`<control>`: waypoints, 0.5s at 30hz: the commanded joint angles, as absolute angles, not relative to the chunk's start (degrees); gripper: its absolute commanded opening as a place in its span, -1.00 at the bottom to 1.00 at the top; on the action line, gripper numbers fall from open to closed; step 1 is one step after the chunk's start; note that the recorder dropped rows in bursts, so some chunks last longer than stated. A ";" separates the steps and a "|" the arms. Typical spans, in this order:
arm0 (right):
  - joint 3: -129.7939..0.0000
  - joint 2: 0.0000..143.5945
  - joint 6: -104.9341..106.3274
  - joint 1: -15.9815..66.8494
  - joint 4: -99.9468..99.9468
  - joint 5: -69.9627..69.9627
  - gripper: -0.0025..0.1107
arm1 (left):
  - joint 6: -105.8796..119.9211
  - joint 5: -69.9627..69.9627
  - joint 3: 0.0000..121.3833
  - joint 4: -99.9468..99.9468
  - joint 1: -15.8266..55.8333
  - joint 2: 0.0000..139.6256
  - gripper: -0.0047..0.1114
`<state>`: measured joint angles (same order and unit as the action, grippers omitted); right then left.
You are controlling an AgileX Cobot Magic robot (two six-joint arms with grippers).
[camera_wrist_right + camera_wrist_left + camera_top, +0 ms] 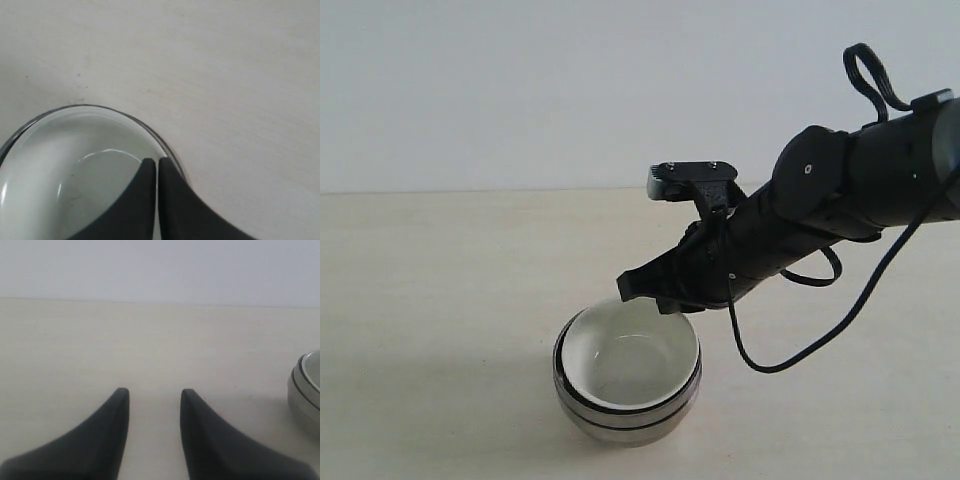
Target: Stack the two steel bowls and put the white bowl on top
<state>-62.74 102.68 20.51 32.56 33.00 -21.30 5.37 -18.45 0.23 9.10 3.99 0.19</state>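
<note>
The two steel bowls (pixel 620 418) sit nested on the table, only their rims and shiny lower side showing. The white bowl (pixel 630 362) rests inside them on top. My right gripper (pixel 647 293) reaches down to the far rim of the white bowl (pixel 75 175). Its fingers (pixel 172 200) are pressed almost together astride that rim, one inside the bowl and one outside. A steel rim (pixel 125 115) shows as a thin dark ring around it. My left gripper (pixel 152 392) hangs open over bare table, with the stack (pixel 302 400) off to its side.
Pale wooden tabletop (pixel 440 300) runs all round the stack, with a plain light wall behind. The right arm's black cable (pixel 790 360) loops down near the table to the right of the bowls.
</note>
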 commanded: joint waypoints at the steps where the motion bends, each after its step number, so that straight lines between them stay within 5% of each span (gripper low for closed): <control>1: -62.45 102.63 20.14 32.69 32.60 -22.45 -0.96 | 5.54 -18.07 0.00 9.17 3.83 0.00 -0.36; 15: -62.45 102.63 19.98 32.69 32.60 -22.68 -0.96 | 5.54 -18.07 0.00 9.17 3.83 0.00 -0.36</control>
<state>-62.74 102.68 20.09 32.56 33.00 -24.00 5.37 -18.45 0.23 9.10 3.99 0.19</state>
